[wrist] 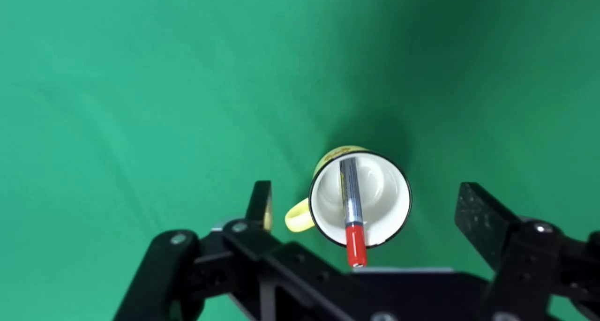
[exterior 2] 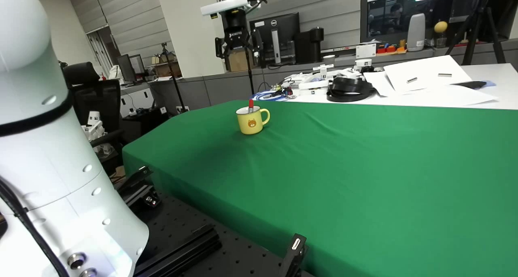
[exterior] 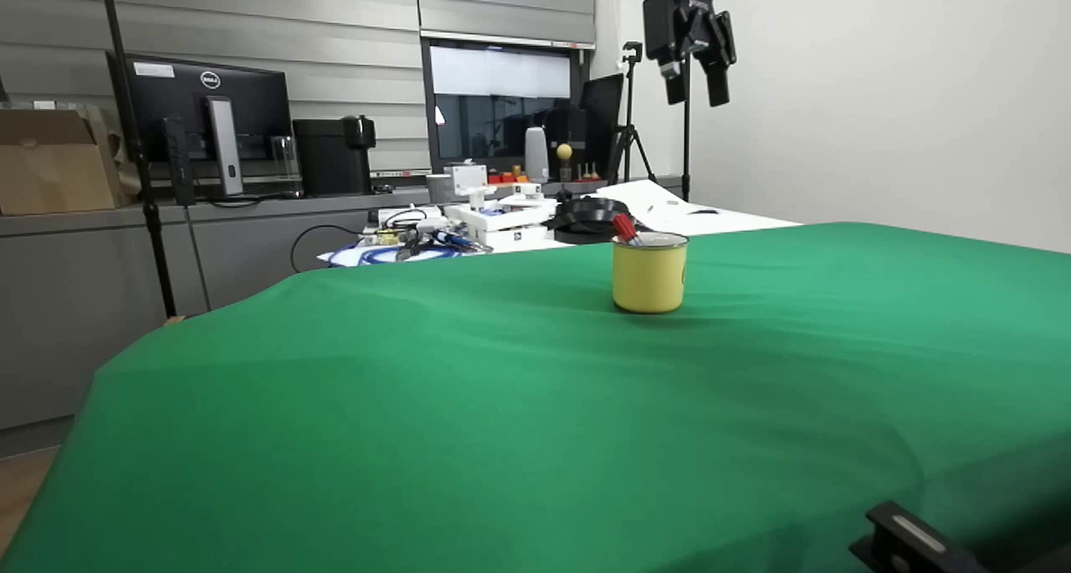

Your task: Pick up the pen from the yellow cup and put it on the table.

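Exterior views look across the table [exterior 2: 364, 168], wrist view down

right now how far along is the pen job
Done: no part of the transfer yet; the pen leans inside the yellow cup, poking out past its rim. In hand: nothing; the gripper hangs open above the cup. Left: grasp the pen, lift it out and set it on the green table.

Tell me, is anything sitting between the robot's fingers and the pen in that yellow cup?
Nothing, just open air. In both exterior views the fingers hang above the yellow cup, and the wrist view shows the pen unblocked.
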Controlling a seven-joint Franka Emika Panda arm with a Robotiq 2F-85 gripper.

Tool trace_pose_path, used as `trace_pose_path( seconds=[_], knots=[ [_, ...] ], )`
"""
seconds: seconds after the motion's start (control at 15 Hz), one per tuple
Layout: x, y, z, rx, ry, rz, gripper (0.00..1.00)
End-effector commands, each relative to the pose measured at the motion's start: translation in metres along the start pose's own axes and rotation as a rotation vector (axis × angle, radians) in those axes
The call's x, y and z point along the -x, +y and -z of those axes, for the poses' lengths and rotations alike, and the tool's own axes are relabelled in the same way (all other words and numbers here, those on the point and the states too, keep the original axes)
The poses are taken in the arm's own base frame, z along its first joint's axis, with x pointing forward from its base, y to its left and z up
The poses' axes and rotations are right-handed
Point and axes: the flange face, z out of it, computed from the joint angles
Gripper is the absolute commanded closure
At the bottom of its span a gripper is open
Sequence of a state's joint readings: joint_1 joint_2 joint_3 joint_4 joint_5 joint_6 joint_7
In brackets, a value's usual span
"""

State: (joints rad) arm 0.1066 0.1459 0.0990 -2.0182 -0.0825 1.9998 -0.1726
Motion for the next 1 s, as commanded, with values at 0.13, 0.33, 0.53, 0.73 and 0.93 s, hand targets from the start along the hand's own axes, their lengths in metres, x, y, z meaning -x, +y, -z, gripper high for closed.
trace_pose_path(
  seconds=[0.13, 0.33, 0.53, 0.73, 0.93],
  knots=[
    [-0.021, -0.003, -0.012, -0.005, -0.002, -0.015, 0.00],
    [-0.023, -0.001, -0.010, -0.004, 0.002, -0.019, 0.00],
    [-0.024, -0.001, -0.009, -0.004, 0.005, -0.020, 0.00],
    [-0.035, 0.002, -0.017, -0.016, -0.036, -0.012, 0.00],
    [-0.055, 0.003, -0.041, -0.004, -0.084, -0.014, 0.00]
  ],
)
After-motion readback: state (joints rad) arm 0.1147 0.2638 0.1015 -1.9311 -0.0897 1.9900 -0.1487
